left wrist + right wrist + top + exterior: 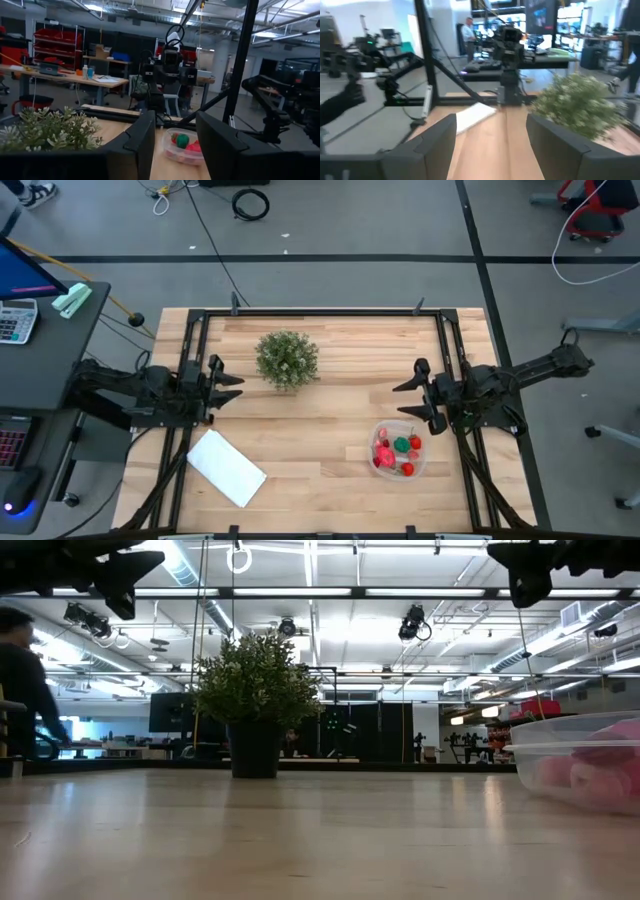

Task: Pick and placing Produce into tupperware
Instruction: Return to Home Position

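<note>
The tupperware, a round clear container, stands on the table's near right part; it also shows in the low view and in the left wrist view. Inside lie the produce, several red and pink pieces and one green piece. My right gripper is open, raised above the table just beyond the tupperware. My left gripper is open too, raised at the table's left side near the bushy plant. Neither touches anything.
A bushy green plant in a dark pot stands at the far middle of the table. A flat white rectangle lies near the left front. A dark metal frame runs around the table. A person moves in the room beyond.
</note>
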Robot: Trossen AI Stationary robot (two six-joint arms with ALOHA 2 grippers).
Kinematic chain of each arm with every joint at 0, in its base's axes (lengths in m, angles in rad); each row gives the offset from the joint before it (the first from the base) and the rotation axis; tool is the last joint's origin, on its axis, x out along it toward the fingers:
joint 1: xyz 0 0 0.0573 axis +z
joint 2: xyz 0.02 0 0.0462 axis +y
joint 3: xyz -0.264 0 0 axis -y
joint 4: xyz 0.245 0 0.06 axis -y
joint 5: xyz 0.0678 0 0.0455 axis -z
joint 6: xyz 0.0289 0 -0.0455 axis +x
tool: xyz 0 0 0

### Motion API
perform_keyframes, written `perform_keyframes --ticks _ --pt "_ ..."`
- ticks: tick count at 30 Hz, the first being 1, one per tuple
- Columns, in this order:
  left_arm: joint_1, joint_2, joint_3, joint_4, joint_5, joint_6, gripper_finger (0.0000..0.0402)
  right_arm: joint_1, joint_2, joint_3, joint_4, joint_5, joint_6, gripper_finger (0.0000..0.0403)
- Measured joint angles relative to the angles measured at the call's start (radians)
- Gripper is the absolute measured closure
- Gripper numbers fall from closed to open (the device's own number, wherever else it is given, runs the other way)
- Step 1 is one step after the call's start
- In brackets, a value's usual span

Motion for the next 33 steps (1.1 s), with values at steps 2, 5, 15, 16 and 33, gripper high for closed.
perform_keyframes --ticks 2,5,15,16,33 --pt "0.0 0.0 0.0 0.0 0.0 -0.014 0.025 0.0 -0.014 0.0 -0.023 0.032 0.0 0.0153" --pt "0.0 0.0 0.0 0.0 0.0 -0.028 0.0248 -0.004 -0.035 -0.001 -0.036 0.047 -0.005 0.0153" --pt "0.0 0.0 0.0 0.018 0.0 -0.038 0.0261 -0.038 -0.07 -0.232 0.293 0.043 0.02 0.0153" --pt "0.0 0.0 0.0 0.018 0.0 -0.038 0.0262 -0.041 -0.071 -0.252 0.33 0.043 0.013 0.0153" --pt "0.0 0.002 -0.124 0.1 0.0 -0.059 0.0254 -0.113 -0.077 -0.303 0.316 0.045 0.035 0.0153"
